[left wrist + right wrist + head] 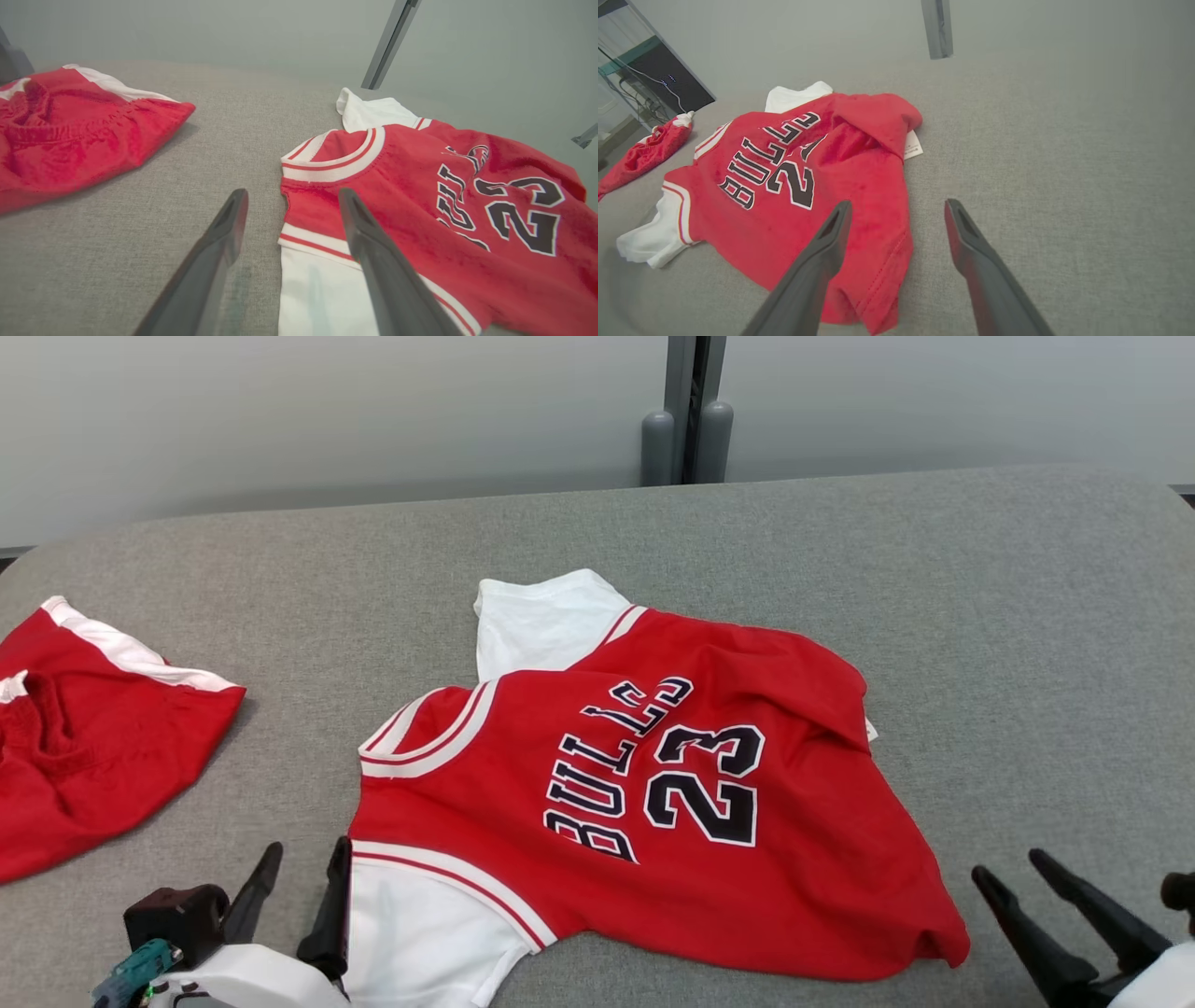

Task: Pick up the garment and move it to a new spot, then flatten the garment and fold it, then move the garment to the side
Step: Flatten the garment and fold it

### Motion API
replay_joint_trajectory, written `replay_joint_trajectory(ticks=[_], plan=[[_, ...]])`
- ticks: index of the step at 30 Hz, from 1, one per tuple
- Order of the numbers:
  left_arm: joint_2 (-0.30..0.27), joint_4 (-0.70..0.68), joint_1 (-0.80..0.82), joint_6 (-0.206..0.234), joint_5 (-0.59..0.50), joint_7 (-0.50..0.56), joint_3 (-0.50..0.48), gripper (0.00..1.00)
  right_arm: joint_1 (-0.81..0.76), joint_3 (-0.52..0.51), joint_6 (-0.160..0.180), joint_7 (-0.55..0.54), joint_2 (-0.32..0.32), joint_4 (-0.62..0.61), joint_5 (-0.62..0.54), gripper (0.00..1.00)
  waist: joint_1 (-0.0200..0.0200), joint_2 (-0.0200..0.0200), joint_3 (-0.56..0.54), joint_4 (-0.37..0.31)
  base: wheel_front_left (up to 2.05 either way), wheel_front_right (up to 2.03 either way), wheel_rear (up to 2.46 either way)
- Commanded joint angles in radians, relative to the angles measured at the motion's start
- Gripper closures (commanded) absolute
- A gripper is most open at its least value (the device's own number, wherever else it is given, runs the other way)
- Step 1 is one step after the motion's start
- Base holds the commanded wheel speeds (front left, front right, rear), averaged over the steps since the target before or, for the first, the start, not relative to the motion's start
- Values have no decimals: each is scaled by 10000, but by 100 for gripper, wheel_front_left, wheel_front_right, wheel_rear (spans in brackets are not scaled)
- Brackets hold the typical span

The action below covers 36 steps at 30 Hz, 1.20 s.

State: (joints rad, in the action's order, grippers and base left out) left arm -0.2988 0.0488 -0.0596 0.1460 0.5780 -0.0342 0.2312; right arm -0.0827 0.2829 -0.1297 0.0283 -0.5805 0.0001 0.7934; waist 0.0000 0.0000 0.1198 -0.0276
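The garment [653, 784] is a red jersey with white sleeves and "BULLS 23" on it. It lies on the grey table [980, 616] with its collar to the left and its far right part bunched and folded over. My left gripper [308, 847] is open at the jersey's near left; its right finger sits over the white sleeve's edge [322, 280]. My right gripper [1008, 861] is open just right of the jersey's near hem corner. In the right wrist view the jersey [784, 186] lies under the left finger, with its hem edge and some bare table between the fingers of the right gripper [899, 203]. Nothing is held.
A second red garment with white trim [93, 747] lies crumpled at the table's left edge, apart from the jersey. A grey post [686, 420] stands behind the table's far edge. Bare table spreads to the right and behind the jersey.
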Motion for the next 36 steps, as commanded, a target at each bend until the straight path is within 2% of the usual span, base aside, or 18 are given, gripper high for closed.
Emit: replay_joint_trajectory(ticks=[1,7,12,17,36], plan=[[-52,15,-146,-43,96,255,76,0,-145,279,-20,-201,-247,-108,321,0,0,0,129,-21,0,0,0],[-250,7,-213,8,284,1078,273,0,-307,1310,-20,-678,-815,-136,1232,0,0,0,344,81,0,0,0],[-373,-110,-316,10,421,1655,381,0,-302,1717,-20,-1029,-989,285,1482,0,0,0,435,183,0,0,0],[-548,-301,-476,43,616,2373,550,0,65,2163,-20,-1180,-886,824,1406,0,0,0,537,300,0,0,0],[-648,-437,-794,-52,1244,3896,1078,0,1391,3401,-20,-460,-406,2163,587,0,0,0,570,366,0,0,0]])
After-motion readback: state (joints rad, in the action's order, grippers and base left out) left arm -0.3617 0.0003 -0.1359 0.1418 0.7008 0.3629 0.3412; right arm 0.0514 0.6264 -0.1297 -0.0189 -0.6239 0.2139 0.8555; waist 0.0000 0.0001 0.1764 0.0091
